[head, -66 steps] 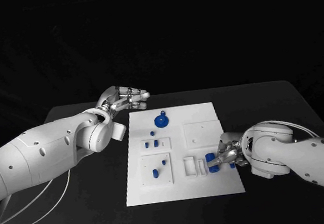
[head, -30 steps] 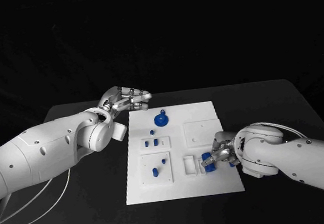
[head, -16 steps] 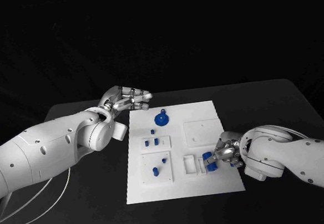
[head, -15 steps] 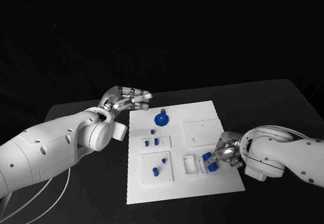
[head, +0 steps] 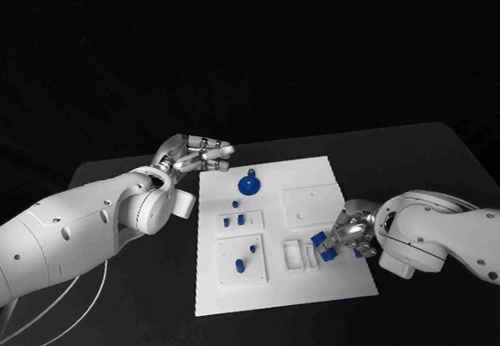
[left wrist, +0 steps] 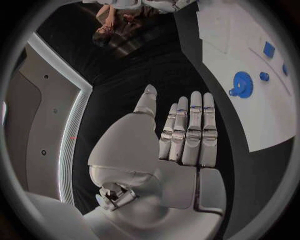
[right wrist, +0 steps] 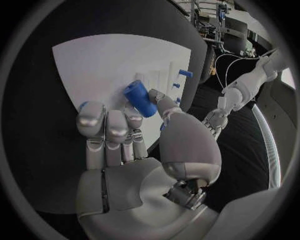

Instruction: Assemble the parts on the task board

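Observation:
The white task board (head: 284, 289) lies in the middle of the black table. My right hand (head: 351, 235) hovers over the board's near right part and pinches a blue block-shaped part (head: 323, 244) between thumb and fingers. The right wrist view shows that part (right wrist: 140, 99) at the fingertips (right wrist: 133, 120) above the board (right wrist: 106, 60). Beside it stands a white slotted holder (head: 294, 255). My left hand (head: 194, 155) holds nothing and hangs off the board's far left corner. In the left wrist view its fingers (left wrist: 190, 132) lie straight and side by side.
A blue round part (head: 249, 186) lies at the board's far end, also in the left wrist view (left wrist: 241, 84). Blue pegs stand in a small block (head: 236, 220) and on a square plate (head: 244, 261). A blank white square (head: 309, 202) sits right of them.
My right hand has shifted a little over the board's near right part, keeping its hold on the blue part, which now sits more tilted. The left hand has stayed put.

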